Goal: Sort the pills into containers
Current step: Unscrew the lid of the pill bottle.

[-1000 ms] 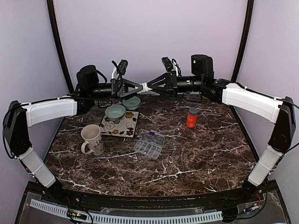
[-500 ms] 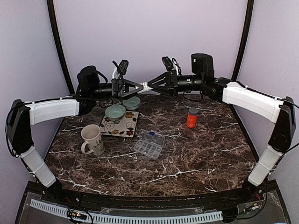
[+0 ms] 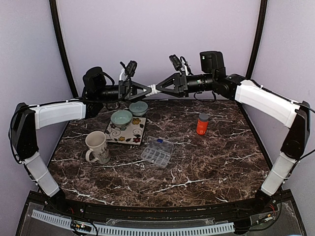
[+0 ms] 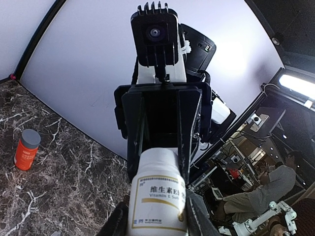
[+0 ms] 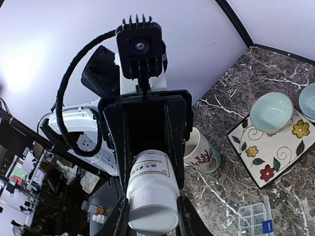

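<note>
A white pill bottle point(image 3: 153, 90) hangs level in the air above the back of the table, held from both ends. My left gripper point(image 3: 147, 90) is shut on its labelled body point(image 4: 157, 196). My right gripper point(image 3: 159, 89) is shut on the cap end point(image 5: 150, 216), with the cap on. No loose pills show. The clear organiser box point(image 3: 156, 152) with its grid of containers lies mid-table, well below both grippers, and its corner point(image 5: 256, 216) also shows in the right wrist view.
An orange bottle with a grey cap point(image 3: 202, 124) stands at the right rear. A cream mug point(image 3: 97, 146) stands at the left. Two pale green bowls point(image 3: 121, 118) point(image 3: 138, 108) sit on and behind a flowered tile point(image 3: 127, 132).
The left jaws have narrowed onto the white bottle. Both grippers and the bottle have risen slightly; the right grip is unchanged.
</note>
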